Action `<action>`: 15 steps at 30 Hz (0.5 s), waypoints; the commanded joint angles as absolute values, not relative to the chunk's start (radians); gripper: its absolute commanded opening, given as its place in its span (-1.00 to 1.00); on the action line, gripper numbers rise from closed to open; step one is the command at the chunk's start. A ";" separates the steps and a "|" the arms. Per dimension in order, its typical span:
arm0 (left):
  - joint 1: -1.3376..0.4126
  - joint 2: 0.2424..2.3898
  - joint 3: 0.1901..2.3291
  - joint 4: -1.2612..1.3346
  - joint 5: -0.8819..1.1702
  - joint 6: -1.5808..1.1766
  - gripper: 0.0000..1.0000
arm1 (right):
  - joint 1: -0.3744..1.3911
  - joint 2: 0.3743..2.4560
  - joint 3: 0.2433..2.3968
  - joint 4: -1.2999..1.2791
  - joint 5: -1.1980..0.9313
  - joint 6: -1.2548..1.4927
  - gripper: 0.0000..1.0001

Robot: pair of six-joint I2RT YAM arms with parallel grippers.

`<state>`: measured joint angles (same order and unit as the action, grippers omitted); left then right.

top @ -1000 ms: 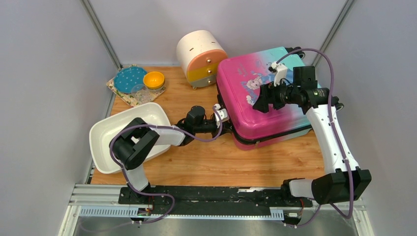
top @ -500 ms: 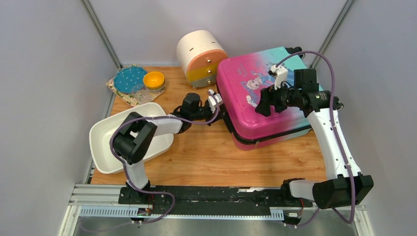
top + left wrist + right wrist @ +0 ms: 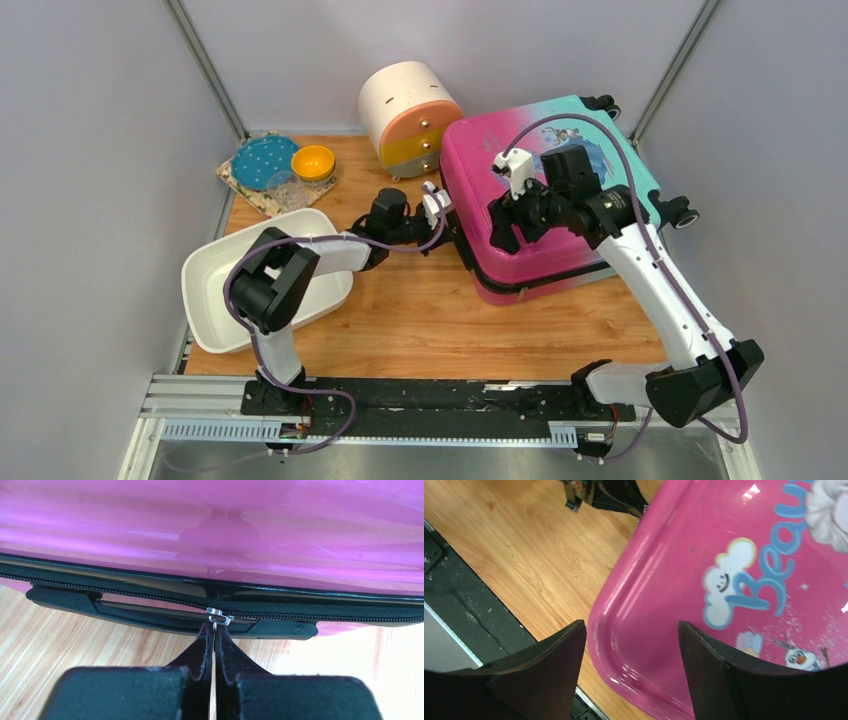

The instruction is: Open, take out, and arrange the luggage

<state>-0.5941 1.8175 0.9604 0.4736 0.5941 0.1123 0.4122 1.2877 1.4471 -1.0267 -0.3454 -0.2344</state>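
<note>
Blue cartoon lettering beginning "Bea", the rest cut off by the frame, runs across the pink lid of the luggage (image 3: 684,560) beside a smiling white cloud (image 3: 723,587) and a small snowman figure (image 3: 796,657). The closed suitcase lies flat, printed side up, at the right rear of a light wood-grain table (image 3: 420,320). Its long axis runs roughly left to right. The teal end with black wheels (image 3: 678,213) points at the right wall, and the pink end faces the left arm. The left gripper (image 3: 214,630) is clamped tight on the small metal zipper pull (image 3: 218,616) at that pink edge, just above a black carry handle (image 3: 150,612). The right gripper (image 3: 631,625) hovers over the near corner of the lid with its jaws spread wide, grasping nothing. Plain pale grey walls close in the table on three sides. A round cream drawer cabinet (image 3: 400,100) stands just beside the case, and a white basin (image 3: 215,280) sits at the left.
</note>
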 commanded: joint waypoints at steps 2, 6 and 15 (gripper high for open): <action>-0.557 1.760 0.925 0.453 0.552 0.113 -1.00 | 0.512 1.249 1.324 -1.083 -0.235 -0.313 0.37; -0.557 1.743 0.920 0.420 0.560 0.124 -1.00 | 0.528 1.192 1.224 -1.114 -0.244 -0.350 0.15; -0.558 1.733 0.940 0.367 0.551 0.144 -1.00 | 0.529 1.135 1.163 -1.244 -0.345 -0.514 -0.13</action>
<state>-0.5941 1.7924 0.9432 0.4450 0.5892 0.1181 0.5251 1.1099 1.2438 -0.9512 -0.3153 -0.4286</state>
